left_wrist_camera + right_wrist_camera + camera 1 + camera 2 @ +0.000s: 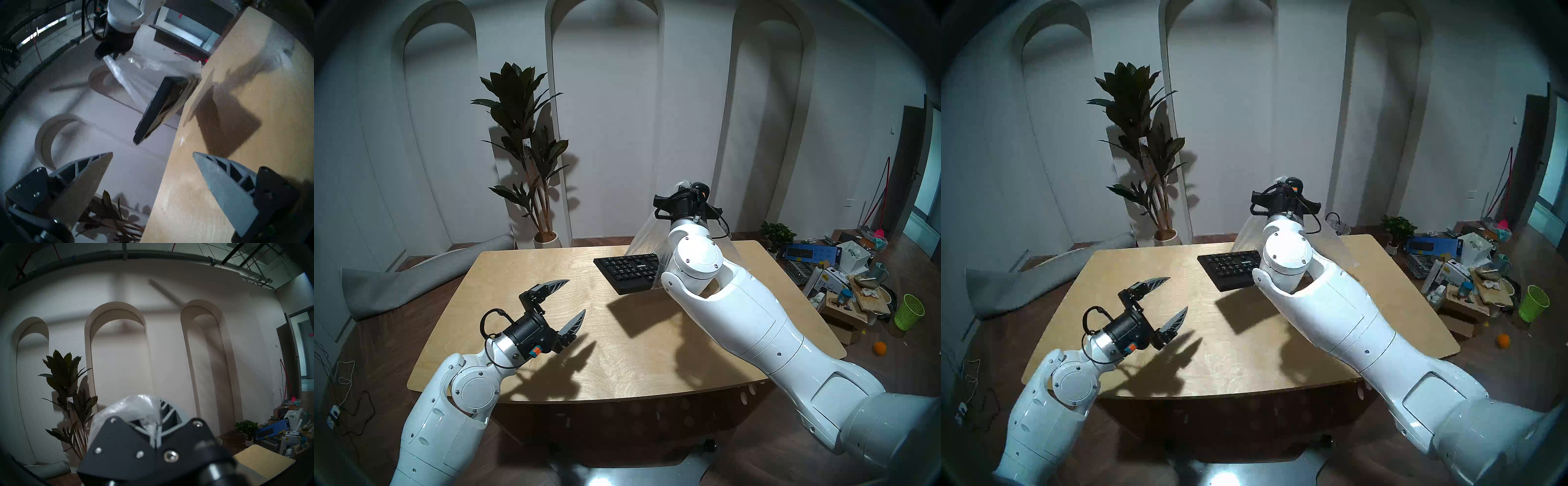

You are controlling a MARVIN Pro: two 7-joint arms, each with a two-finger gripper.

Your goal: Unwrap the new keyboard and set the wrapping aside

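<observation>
The black keyboard [629,271] [1229,269] hangs tilted above the far middle of the wooden table [551,356], its shadow on the tabletop below. Its left end sticks out of the clear crinkly wrapping [644,234] [1246,234]; the rest is behind my right arm. My right gripper [683,191] is raised and shut on the bunched top of the wrapping [122,409]. In the left wrist view the keyboard [159,108] dangles from the wrapping [136,71], clear of the table. My left gripper [576,296] [1177,293] [153,152] stands open and empty over the table's near left.
A tall potted plant [531,152] stands behind the table. A grey rolled mat [415,275] lies on the floor at left. At right are boxes, a blue keyboard box [811,253], a green basket [908,311] and an orange ball [879,348].
</observation>
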